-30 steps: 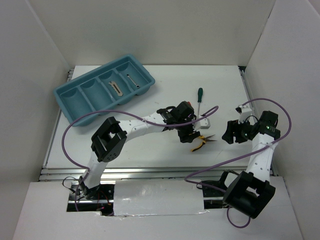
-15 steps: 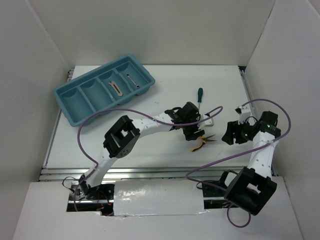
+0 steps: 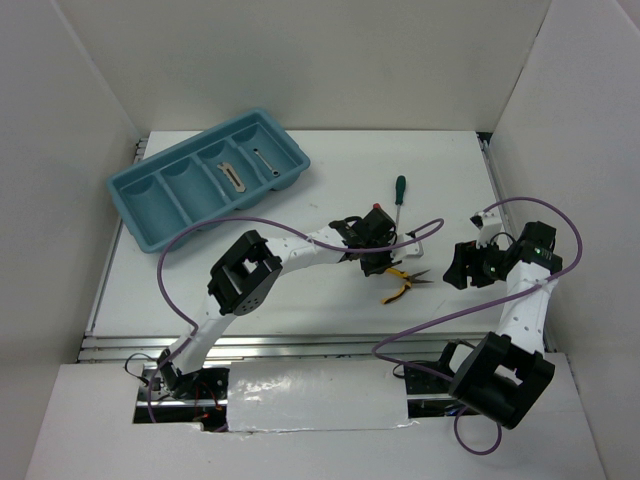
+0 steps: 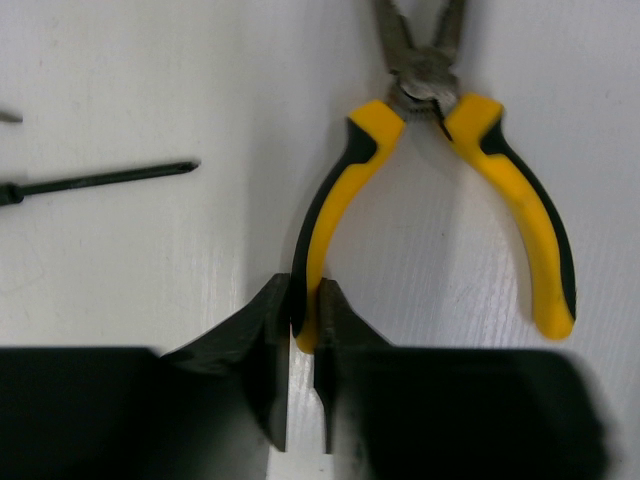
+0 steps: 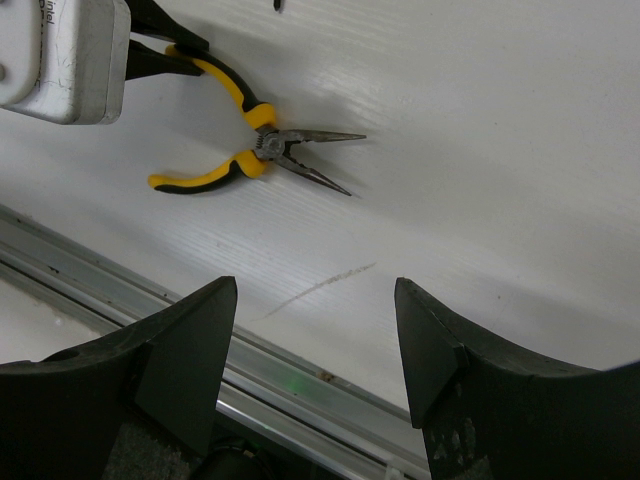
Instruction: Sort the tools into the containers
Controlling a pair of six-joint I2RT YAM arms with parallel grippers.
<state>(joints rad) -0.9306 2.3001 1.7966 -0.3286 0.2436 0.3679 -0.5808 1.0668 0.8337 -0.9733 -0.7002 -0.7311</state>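
Yellow-handled pliers (image 3: pixel 400 281) lie on the white table with their handles spread and the nose pointing right. My left gripper (image 3: pixel 377 262) is shut on the end of one pliers handle (image 4: pixel 322 235); its fingertips (image 4: pixel 270 310) pinch the yellow and black grip. The other handle (image 4: pixel 520 215) lies free. A green-handled screwdriver (image 3: pixel 399 192) lies just beyond, and a red-handled one's dark shaft (image 4: pixel 100 180) shows in the left wrist view. My right gripper (image 3: pixel 456 268) hovers open to the right of the pliers (image 5: pixel 245 140), holding nothing. The light blue tray (image 3: pixel 120 186) holds a grey folding knife (image 3: pixel 233 175) and a thin silver rod (image 3: pixel 264 162) in separate compartments.
The tray sits at the far left, with its two left compartments bare. Purple cables loop over both arms. A metal rail (image 5: pixel 120 275) runs along the table's near edge. White walls close in the back and sides.
The left gripper's jaws have closed on the pliers handle after standing open half a second ago. The left arm drew in slightly. The right arm has barely moved.
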